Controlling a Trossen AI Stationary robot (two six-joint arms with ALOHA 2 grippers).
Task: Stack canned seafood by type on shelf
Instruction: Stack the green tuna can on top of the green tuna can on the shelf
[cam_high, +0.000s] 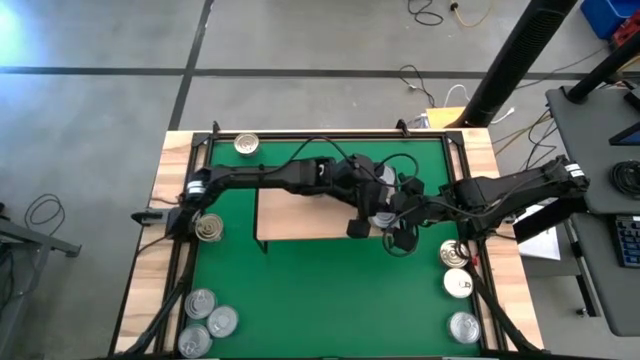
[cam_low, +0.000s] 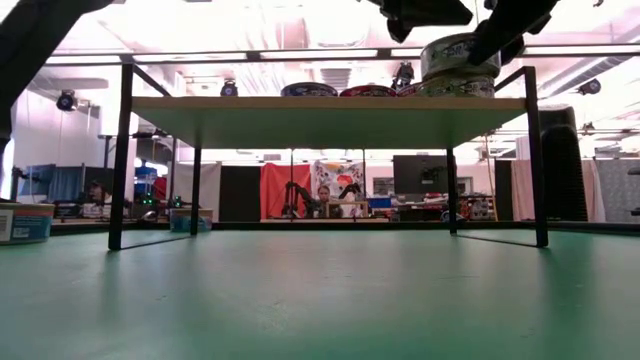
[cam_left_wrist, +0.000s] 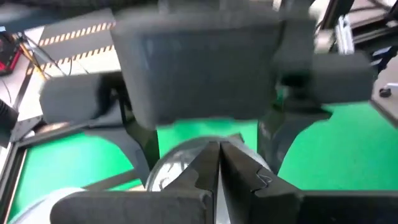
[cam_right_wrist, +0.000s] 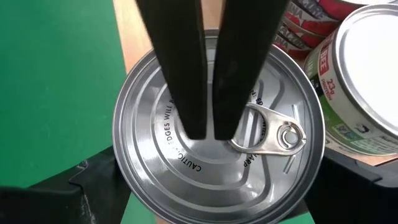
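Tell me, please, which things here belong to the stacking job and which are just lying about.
Job in hand:
- shelf
- tin between the right gripper's fingers
- stacked tins on the shelf
- loose tins on the green mat
- left gripper, fingers shut

Lying about:
- floor cables
- blue crate
- side desk

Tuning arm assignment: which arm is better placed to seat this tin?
Right. The right gripper holds the tin by its sides above the shelf; the left gripper is shut, merely over the lid.

Green mat (cam_high: 300, 290) bears shelf (cam_high: 300, 222); loose tins (cam_high: 210, 322), perhaps eight.
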